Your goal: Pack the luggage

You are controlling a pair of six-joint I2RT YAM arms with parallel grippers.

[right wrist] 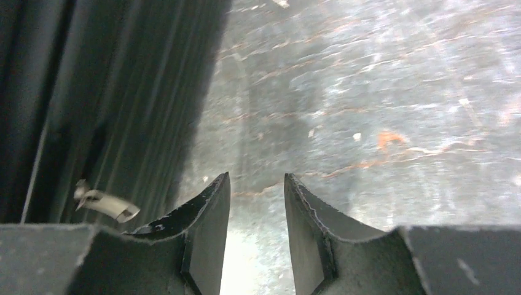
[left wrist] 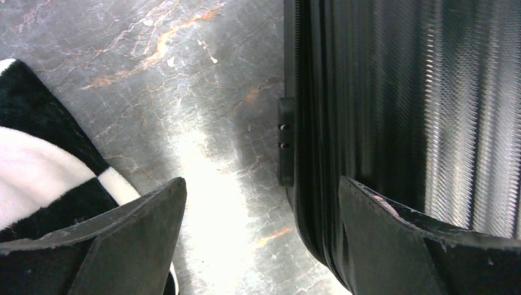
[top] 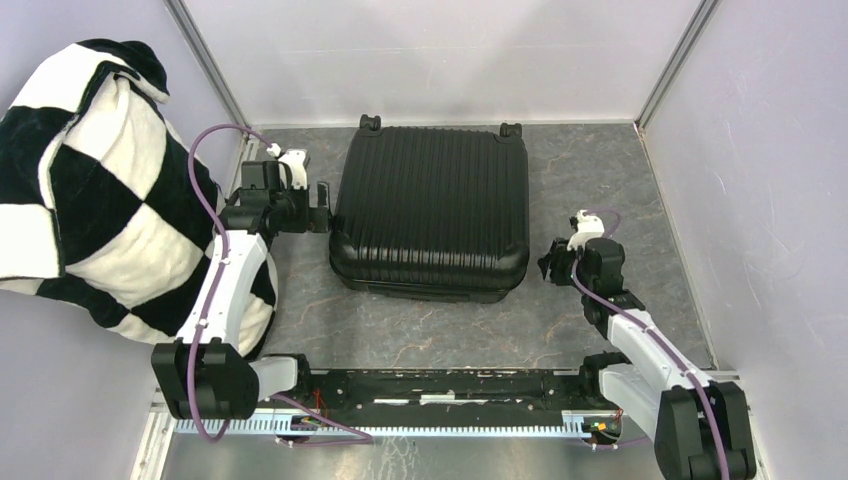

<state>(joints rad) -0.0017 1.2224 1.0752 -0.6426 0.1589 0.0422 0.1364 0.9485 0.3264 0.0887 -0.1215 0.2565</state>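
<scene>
Black luggage [top: 430,205] shut; left gripper [top: 322,207] spread beside its edge, right gripper [top: 549,263] half-parted, seemingly empty.

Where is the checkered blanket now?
In the top view, the checkered blanket is heaped at the left side against the wall, beside the left gripper, apart from the luggage.

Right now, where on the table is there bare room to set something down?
Bare tabletop runs between the suitcase and the arm bases, and right of the suitcase past the right gripper. The left is crowded: checkered blanket and left gripper beside the suitcase.
</scene>
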